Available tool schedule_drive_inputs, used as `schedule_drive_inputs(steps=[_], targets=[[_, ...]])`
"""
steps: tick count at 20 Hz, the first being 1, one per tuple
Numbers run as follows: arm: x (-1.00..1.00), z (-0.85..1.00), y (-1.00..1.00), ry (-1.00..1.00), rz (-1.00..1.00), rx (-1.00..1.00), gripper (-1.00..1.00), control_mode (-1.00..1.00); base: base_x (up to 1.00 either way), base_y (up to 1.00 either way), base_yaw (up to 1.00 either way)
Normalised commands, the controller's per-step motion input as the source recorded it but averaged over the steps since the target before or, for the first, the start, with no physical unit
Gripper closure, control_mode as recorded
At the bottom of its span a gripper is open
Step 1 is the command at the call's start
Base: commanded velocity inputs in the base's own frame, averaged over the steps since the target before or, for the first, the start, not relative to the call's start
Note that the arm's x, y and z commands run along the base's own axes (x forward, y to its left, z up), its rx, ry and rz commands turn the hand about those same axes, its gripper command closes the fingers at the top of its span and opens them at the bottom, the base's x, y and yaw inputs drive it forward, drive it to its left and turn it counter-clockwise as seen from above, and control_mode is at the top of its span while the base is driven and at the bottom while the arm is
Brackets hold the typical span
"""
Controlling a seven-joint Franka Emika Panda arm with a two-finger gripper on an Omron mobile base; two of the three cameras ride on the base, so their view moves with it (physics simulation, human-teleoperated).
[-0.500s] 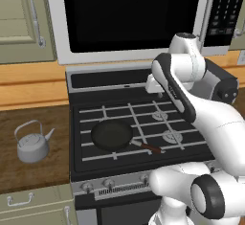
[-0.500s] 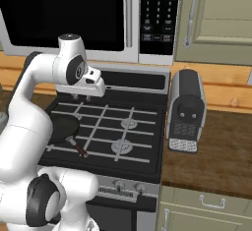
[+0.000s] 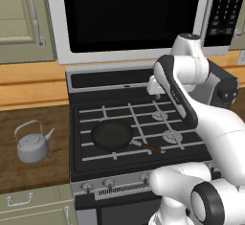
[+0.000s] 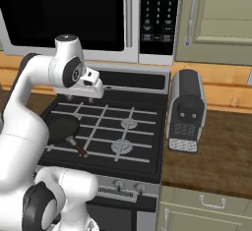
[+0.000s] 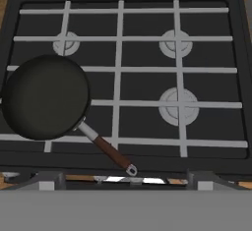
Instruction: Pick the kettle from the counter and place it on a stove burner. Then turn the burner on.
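Our gripper (image 3: 154, 86) hangs wide open and empty above the stove's rear; the kettle (image 3: 32, 142) sits well off to its left on the worktop (image 3: 28, 171).

Frying pan (image 4: 63, 127) partly behind the white arm; its front-left burner hidden beneath.

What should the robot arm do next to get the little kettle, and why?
Probably swing the open gripper left and down toward the small silver-grey metal kettle. The kettle sits untouched on the dark brown wooden counter left of the stove, while the gripper hangs over the stove's back. The black frying pan covers the front-left burner, so the bare silver-grey burner is free for later.
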Motion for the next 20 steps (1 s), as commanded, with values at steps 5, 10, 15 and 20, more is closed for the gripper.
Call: schedule_drive_inputs(steps=[5,10,15,20], targets=[[-0.24,0.00,0.13,0.00,-0.01,0.00,-1.00,-1.00,0.00,0.00,0.00],[-0.09,0.00,0.35,0.00,-0.02,0.00,-1.00,-1.00,0.00,0.00,0.00],[-0.09,0.00,0.47,0.00,0.00,0.00,-1.00,-1.00,0.00,0.00,0.00],[-0.11,0.00,0.51,0.00,-0.01,0.00,-1.00,-1.00,0.00,0.00,0.00]])
